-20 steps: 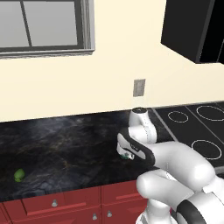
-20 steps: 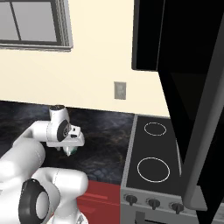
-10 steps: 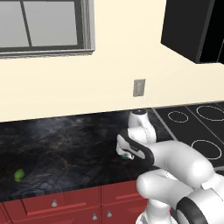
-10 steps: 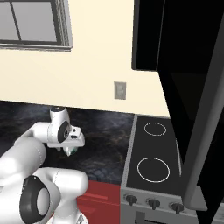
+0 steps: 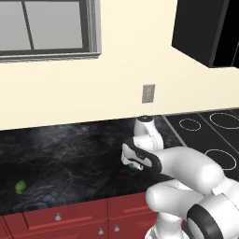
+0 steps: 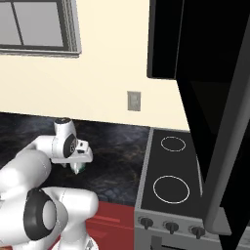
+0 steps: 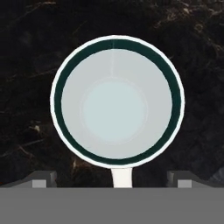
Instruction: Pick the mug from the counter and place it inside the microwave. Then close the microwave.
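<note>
Tool (image 7: 112, 179): jaws spread wide, empty, poised directly above mug | Mug (image 7: 116, 101): upright on worktop (image 5: 70, 154), handle (image 7: 121, 177) between the fingertips | Risk: a fingertip lands on handle or rim during descent, tipping mug | Microwave (image 6: 205, 88): door open, above stovetop (image 6: 171, 180)

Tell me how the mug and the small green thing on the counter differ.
The mug is a white cylinder with a dark teal rim, open upward; the small green thing is a solid rounded lump. The mug sits right under the open gripper; the green thing lies far off, near the counter's front edge. Both rest on the counter.
</note>
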{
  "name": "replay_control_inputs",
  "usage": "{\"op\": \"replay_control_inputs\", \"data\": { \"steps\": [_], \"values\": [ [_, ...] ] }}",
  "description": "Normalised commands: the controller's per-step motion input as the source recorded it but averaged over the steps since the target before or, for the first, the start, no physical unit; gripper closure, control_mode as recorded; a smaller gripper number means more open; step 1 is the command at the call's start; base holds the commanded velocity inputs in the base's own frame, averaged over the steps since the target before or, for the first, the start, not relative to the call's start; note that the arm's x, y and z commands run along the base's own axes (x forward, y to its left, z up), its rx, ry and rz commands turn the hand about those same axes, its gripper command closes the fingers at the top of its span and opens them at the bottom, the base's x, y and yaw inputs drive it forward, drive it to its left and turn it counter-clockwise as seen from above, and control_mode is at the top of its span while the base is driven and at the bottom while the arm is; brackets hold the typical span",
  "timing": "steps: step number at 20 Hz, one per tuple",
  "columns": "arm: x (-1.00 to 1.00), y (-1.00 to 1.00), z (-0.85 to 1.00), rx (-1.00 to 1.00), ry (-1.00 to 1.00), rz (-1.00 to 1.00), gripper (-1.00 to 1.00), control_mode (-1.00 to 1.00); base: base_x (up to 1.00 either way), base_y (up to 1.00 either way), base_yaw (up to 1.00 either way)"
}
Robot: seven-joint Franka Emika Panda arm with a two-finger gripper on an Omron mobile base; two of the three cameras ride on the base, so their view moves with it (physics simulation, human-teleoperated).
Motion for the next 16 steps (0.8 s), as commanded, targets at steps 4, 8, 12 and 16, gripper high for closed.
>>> {"op": "replay_control_inputs", "data": {
  "steps": [4,8,12,16],
  "values": [
    [0.01,0.00,-0.13,0.00,0.00,0.00,-1.00,-1.00,0.00,0.00,0.00],
    [0.00,0.00,-0.14,0.00,0.00,0.00,-1.00,-1.00,0.00,0.00,0.00],
    [0.00,-0.02,-0.07,0.00,0.00,0.00,-1.00,-1.00,0.00,0.00,0.00],
    [0.01,0.00,0.00,0.00,0.00,0.00,-1.00,-1.00,0.00,0.00,0.00]
  ]
}}
